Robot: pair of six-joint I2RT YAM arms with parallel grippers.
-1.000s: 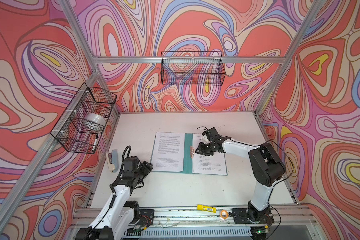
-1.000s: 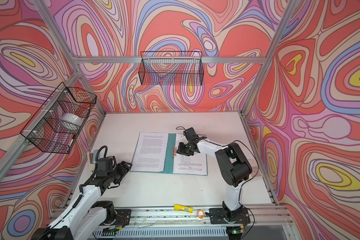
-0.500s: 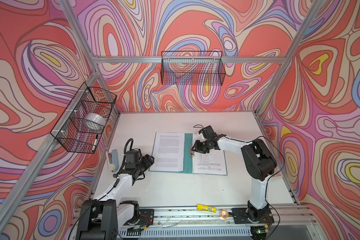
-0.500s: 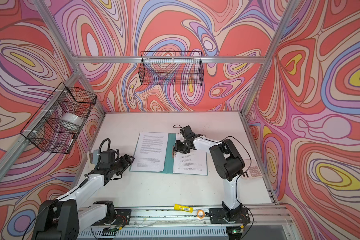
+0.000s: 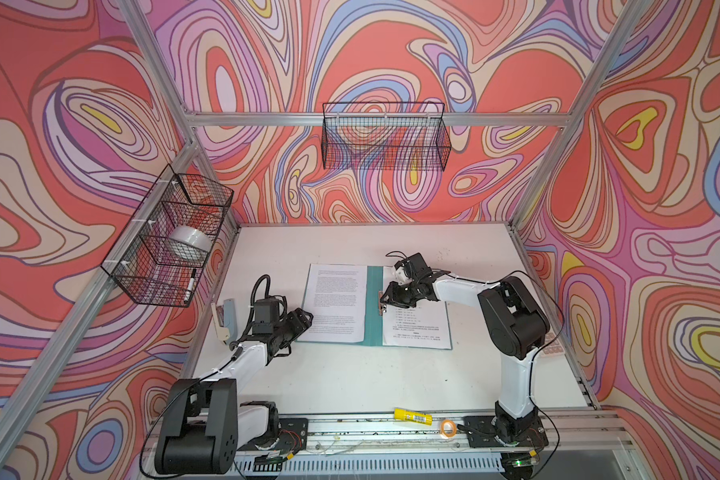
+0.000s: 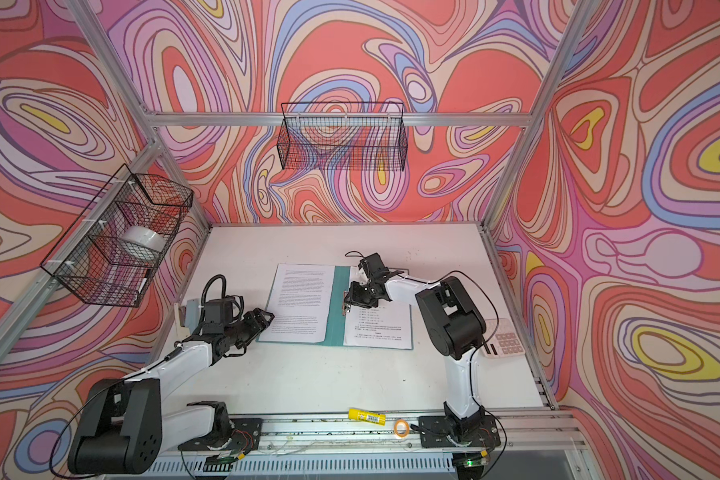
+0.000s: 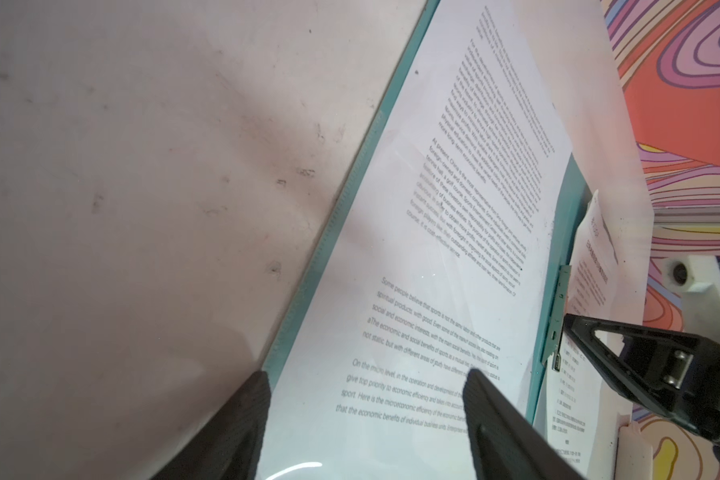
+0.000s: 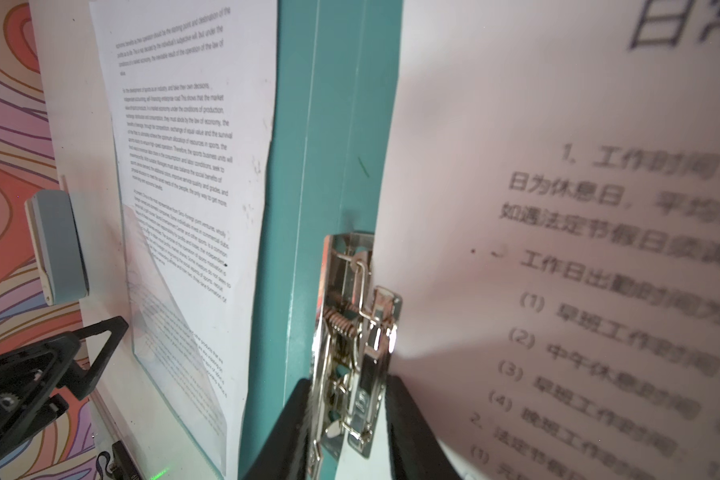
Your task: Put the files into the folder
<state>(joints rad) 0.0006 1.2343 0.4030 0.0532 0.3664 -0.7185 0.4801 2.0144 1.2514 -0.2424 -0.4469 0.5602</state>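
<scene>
White bench (image 5: pixel 350 374): files (image 5: pixel 337 303), I judge light, floppy, slippery; take an edge. Folder (image 5: pixel 374 307) thin. Left hand (image 5: pixel 307 319) wide; right hand (image 8: pixel 350 386) narrow, pinching metal clip (image 8: pixel 350 316).

Right gripper (image 8: pixel 350 379) around metal clip (image 8: pixel 342 322)

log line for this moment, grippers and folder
left gripper: open, at white printed sheet's edge | right gripper: closed on silver metal clip | teal-green flat folder: open, sheets on both halves
</scene>
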